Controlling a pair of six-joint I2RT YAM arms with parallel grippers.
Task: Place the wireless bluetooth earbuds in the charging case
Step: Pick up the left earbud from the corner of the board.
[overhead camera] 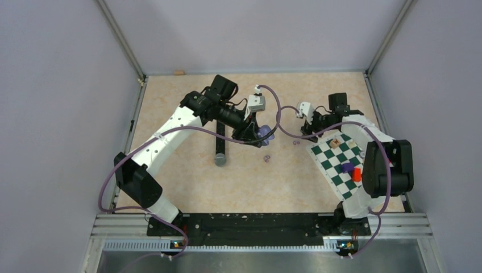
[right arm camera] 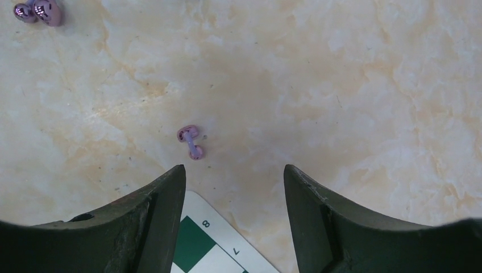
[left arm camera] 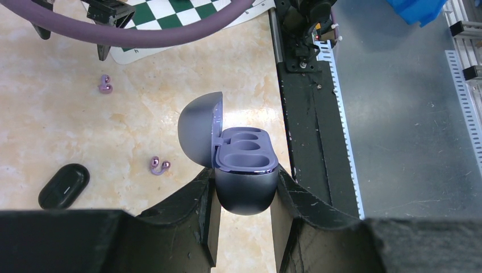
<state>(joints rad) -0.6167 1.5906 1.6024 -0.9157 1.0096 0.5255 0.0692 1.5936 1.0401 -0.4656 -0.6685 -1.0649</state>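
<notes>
Purple earbuds [right arm camera: 190, 141] lie loose and apart on the table [right arm camera: 369, 85], one just ahead of the right gripper [right arm camera: 234, 176], its jaws wide and empty, while the left gripper [left arm camera: 245, 190] clamps the open-lidded charging case [left arm camera: 244, 151].

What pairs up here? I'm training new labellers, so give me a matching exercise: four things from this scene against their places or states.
Things:
1. charging case
2. right end effector
3. red block
4. purple earbud mid-frame in the right wrist view

Places or states:
A. standing on the checkered mat
B. open, holding nothing
C. lying loose on the table
D. lid open, clamped by the left end effector

Pairs: 1-D, 2-B, 3-A, 4-C
</notes>
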